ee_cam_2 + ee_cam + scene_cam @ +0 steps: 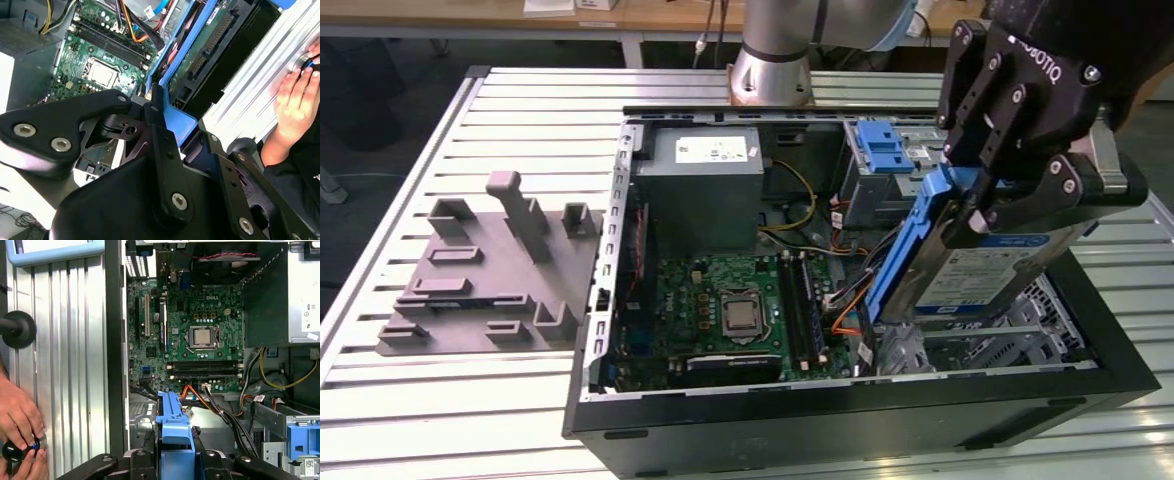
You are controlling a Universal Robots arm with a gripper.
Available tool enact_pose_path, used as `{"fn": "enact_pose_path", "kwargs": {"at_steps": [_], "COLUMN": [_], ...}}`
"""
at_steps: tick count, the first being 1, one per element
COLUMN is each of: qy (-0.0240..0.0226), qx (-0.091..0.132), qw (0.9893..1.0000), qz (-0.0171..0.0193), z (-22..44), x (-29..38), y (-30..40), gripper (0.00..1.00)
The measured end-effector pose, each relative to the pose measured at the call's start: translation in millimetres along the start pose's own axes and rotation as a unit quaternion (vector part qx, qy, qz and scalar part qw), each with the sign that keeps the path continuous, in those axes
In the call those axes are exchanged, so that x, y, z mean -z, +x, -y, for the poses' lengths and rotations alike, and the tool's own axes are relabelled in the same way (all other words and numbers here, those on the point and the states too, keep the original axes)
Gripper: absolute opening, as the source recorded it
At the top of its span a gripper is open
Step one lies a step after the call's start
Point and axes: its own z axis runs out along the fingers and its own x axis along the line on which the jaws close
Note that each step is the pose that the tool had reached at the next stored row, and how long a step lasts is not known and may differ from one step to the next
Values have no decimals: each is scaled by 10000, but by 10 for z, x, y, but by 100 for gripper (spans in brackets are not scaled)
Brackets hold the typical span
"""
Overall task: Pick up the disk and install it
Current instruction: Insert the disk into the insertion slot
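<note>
I find the gripper [1014, 205] clamped on the disk [985, 278] at its blue rails [907, 250] — stiff, weighty, probably shock-sensitive; rails suit gripping.

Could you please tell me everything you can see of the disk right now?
The disk is a flat, silvery metal rectangle with a white-and-blue label and blue plastic rails along its edges. The end effector is shut on its upper end, holding it on edge and tilted over the open case at the exterior view's right. Whether its lower end touches the case cannot be told.
</note>
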Motion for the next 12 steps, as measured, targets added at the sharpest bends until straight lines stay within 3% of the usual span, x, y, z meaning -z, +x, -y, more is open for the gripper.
{"fn": "enact_pose_path", "kwargs": {"at_steps": [12], "qy": [-1], "qx": [0], "qw": [10000], "qz": [0], "z": [86], "x": [-4], "y": [-2], "gripper": [36]}}
